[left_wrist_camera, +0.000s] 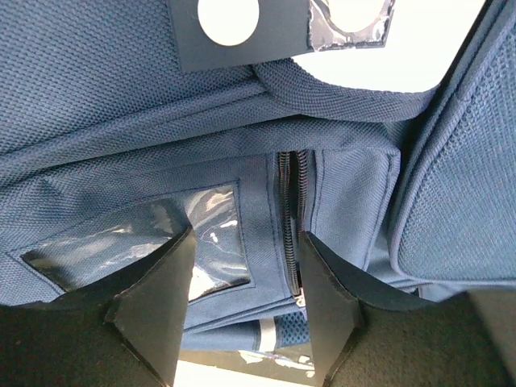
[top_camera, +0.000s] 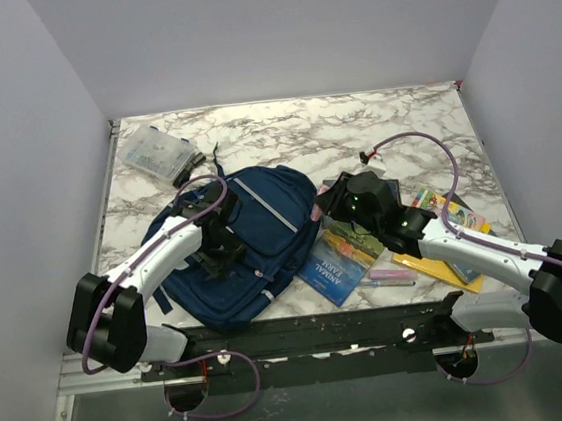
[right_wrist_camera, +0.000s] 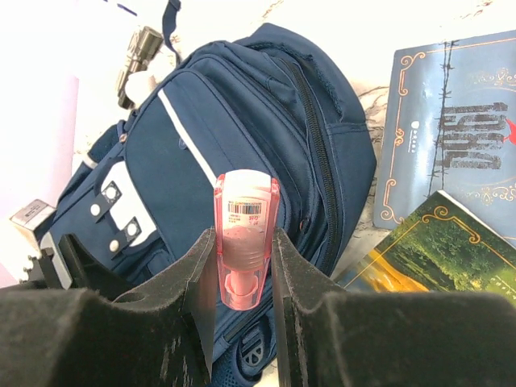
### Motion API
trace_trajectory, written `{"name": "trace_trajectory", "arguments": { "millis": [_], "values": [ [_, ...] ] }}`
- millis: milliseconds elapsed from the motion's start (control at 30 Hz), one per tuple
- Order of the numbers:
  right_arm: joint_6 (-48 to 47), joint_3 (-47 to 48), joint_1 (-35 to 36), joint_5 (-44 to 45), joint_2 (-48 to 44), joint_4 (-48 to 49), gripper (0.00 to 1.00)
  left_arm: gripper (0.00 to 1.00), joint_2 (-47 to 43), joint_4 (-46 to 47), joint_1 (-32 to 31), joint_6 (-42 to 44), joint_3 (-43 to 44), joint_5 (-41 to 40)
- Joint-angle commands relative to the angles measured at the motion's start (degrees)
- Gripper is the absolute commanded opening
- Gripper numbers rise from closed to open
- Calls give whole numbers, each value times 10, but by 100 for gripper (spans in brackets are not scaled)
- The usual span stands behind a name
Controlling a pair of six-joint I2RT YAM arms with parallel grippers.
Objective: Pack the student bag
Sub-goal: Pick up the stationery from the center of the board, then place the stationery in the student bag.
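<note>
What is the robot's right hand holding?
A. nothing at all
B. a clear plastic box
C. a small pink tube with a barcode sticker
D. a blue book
C: the right wrist view shows the small pink tube pinched between the fingers of the right gripper, just above the student bag.

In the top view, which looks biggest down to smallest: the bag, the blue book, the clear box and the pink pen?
1. bag
2. blue book and clear box: they look about alike, and the box is farther away, so no ranking
3. pink pen
</note>
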Motion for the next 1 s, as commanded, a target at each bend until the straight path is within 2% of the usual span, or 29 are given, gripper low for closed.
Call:
{"name": "trace_trajectory", "arguments": {
  "millis": [0, 300, 333, 433, 500, 600, 700, 767, 867, 967],
  "values": [
    [-21, -17, 5, 13, -6, 29, 10, 57, 26, -47, -21, -57, 22, -58],
    [-28, -18, 7, 12, 1, 38, 10, 56, 92, -58, -45, -96, 22, -94],
    [-28, -17, 9, 12, 4, 40, 10, 54, 99, -59, -48, -96, 23, -96],
    [-30, -10, 18, 8, 20, 52, 10, 38, 101, -56, -54, -97, 22, -99],
    [-30, -9, 27, -8, 36, 79, 10, 34, 82, -54, -60, -95, 22, -110],
    [-28, -27, 33, -99, 59, 183, 10, 28, 37, -25, -64, -76, 11, -107],
    [-48, -77, 45, -211, 98, 406, 10, 17, -22, 18, -64, -51, -16, -91],
    [-44, -79, 46, -271, 149, 505, 10, 13, -59, 46, -64, -34, -34, -83],
    [-18, -53, 47, -348, 235, 588, 11, 9, -110, 79, -64, -15, -60, -75],
    [12, -44, 54, -371, 297, 663, 11, 4, -157, 107, -64, 3, -85, -70]
  ]
}}
